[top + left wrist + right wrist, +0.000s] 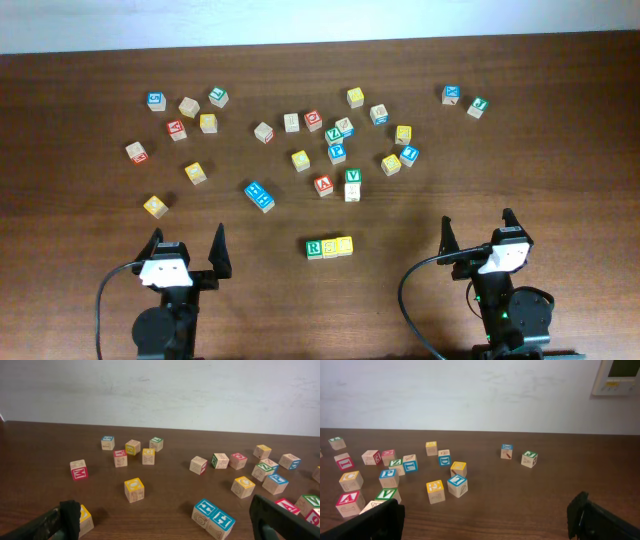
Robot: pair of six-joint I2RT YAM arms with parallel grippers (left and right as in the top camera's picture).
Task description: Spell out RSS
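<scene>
A row of three letter blocks (329, 247) lies near the table's front centre: a green R block on the left, then two yellow-topped blocks touching it. My left gripper (185, 248) is open and empty at the front left, well left of the row. My right gripper (478, 232) is open and empty at the front right. In the left wrist view the open fingers (165, 522) frame two joined blue blocks, with a yellow block (85, 519) by the left finger. In the right wrist view the open fingers (485, 517) hold nothing.
Many loose letter blocks lie scattered across the middle and back of the table. Two joined blue blocks (259, 196) lie left of centre and also show in the left wrist view (214, 518). A green V block (353, 177) sits above the row. A yellow block (155, 206) lies at the left.
</scene>
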